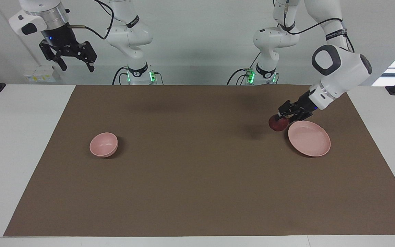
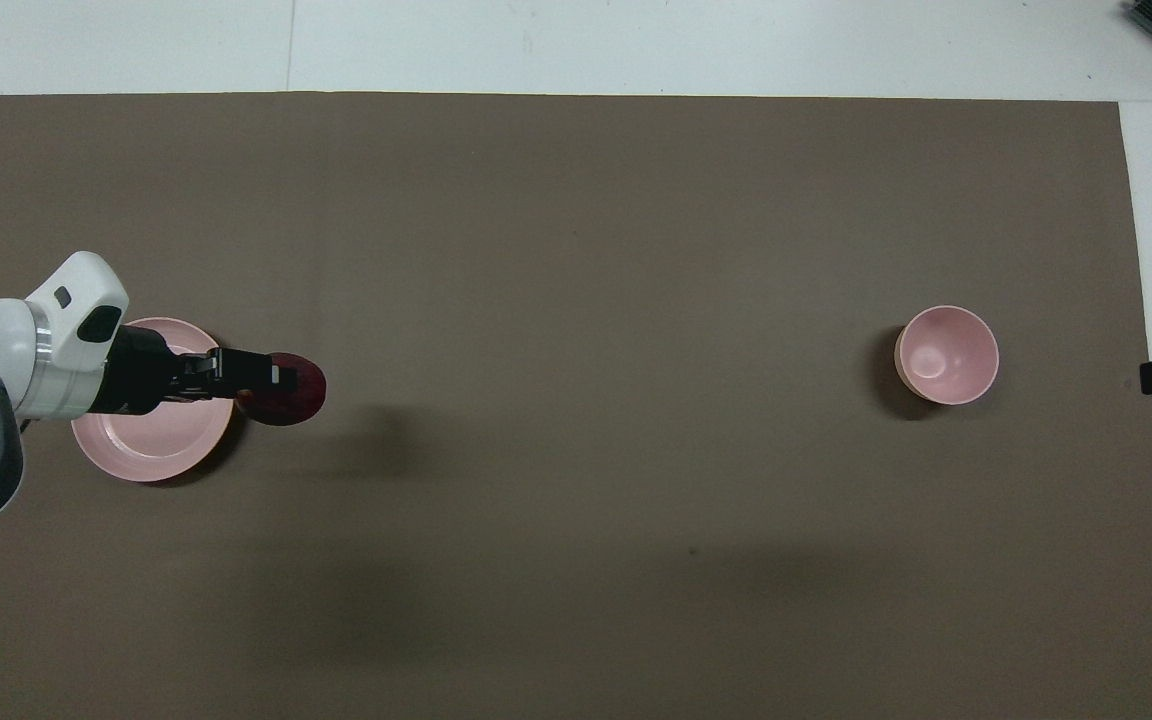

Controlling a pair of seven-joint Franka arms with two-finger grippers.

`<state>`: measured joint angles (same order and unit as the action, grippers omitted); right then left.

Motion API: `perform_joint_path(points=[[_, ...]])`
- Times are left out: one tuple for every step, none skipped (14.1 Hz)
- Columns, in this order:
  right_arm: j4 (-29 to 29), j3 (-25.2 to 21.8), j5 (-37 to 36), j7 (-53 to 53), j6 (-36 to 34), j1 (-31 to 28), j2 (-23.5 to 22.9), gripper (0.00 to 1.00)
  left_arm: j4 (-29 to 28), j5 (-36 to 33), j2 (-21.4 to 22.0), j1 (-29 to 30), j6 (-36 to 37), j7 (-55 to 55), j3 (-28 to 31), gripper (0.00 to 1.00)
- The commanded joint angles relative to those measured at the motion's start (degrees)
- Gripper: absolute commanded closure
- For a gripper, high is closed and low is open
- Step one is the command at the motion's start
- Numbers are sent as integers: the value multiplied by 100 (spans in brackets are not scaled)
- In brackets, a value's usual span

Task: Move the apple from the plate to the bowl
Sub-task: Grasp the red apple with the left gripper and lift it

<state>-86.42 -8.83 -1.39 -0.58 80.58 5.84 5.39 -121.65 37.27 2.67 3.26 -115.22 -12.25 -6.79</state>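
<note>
**While pinched in the left claw, off the plate and bound for the bowl**

Clamped from above on the apple (image 1: pixel 277 124): left claw (image 1: pixel 282 118), hanging over bare brown mat (image 1: pixel 197 188) just beside the plate (image 1: pixel 310 142), at about ten o'clock from it in the facing view. Gripped on the crown, probably to leave the underside free for setting down. Plate empty. Well apart toward nine o'clock along the desk: bowl (image 1: pixel 103 144), upright, empty. Raised at eleven o'clock, spread open, holding nothing: right claw (image 1: pixel 77 67), waiting, likely kept off the carrying path.

We see a white table (image 1: pixel 19 144) under a brown mat (image 1: pixel 197 178), the plate (image 1: pixel 310 141) and bowl (image 1: pixel 103 144) apparently resting well apart on it.
</note>
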Motion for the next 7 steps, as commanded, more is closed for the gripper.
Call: perform_joint_path(points=[[-470,49,60,120,54,-22,312,0,9,804,59,-10,-158,353,-390,100],[-620,48,68,120,81,-56,383,0,9,1078,50,-18,-368,502,-584,100],[-665,31,129,103,98,-83,367,0,9,1342,50,-18,-579,661,-769,100],[-709,22,287,41,98,-100,340,0,1,1649,50,-18,-755,758,-989,100],[-788,13,427,-3,107,-109,340,0,1,2000,50,-18,-948,768,-1156,100],[-832,13,568,-116,116,-136,323,0,1,2421,41,-27,-1141,768,-1262,100],[-911,13,769,-222,125,-145,288,0,1,2712,41,-18,-1309,768,-1437,100]])
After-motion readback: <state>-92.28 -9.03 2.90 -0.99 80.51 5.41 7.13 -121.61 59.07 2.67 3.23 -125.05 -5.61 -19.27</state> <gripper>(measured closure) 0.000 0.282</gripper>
